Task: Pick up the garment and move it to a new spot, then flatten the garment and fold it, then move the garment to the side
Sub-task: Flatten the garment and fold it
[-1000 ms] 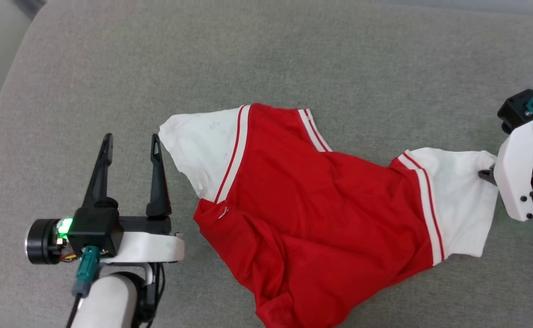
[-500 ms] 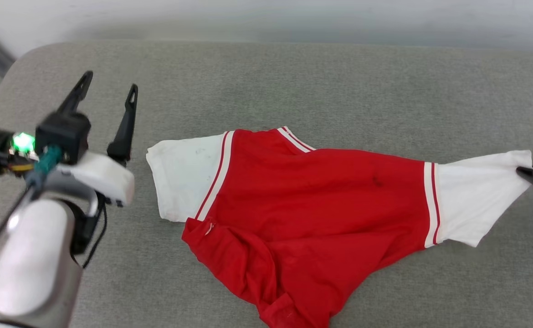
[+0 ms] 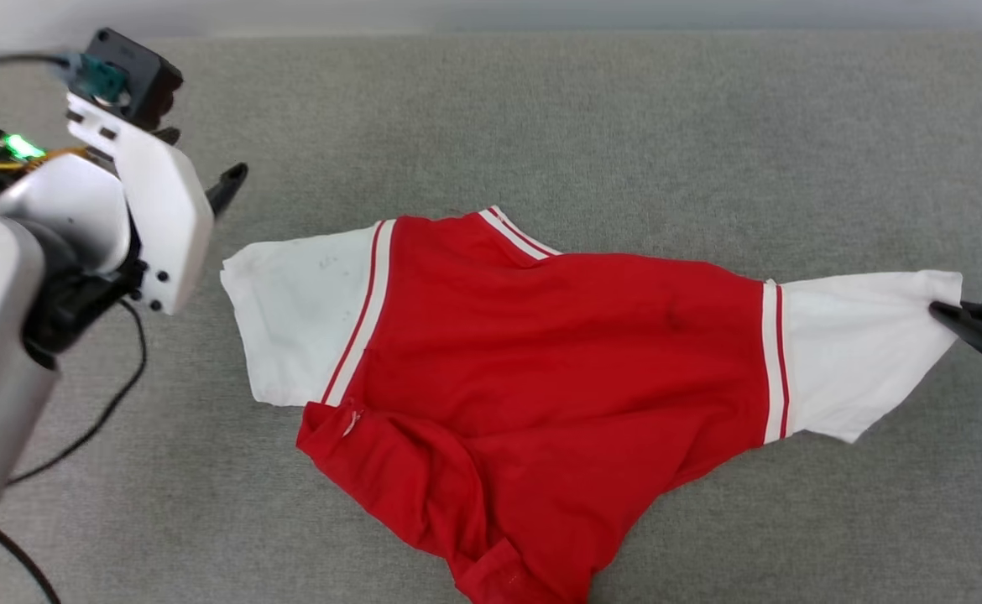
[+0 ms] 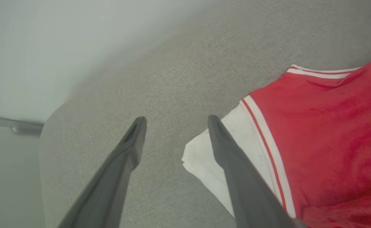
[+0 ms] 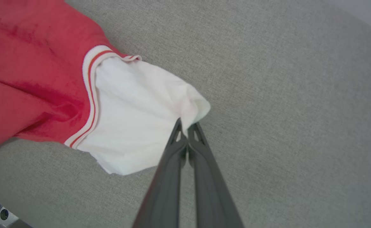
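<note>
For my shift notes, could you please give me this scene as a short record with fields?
surface: grey fabric cushion
garment: red with white end panels, stretched sideways across the cushion, lower part crumpled
left end effector: open, empty, near the garment's white left end
right end effector: shut on the corner of the garment's white right end
task stage: garment not yet flat or folded

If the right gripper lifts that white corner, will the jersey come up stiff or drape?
Likely drapes: the jersey lies creased and bunched on the grey surface. Probably light: its white corner tapers taut into the shut right gripper.
</note>
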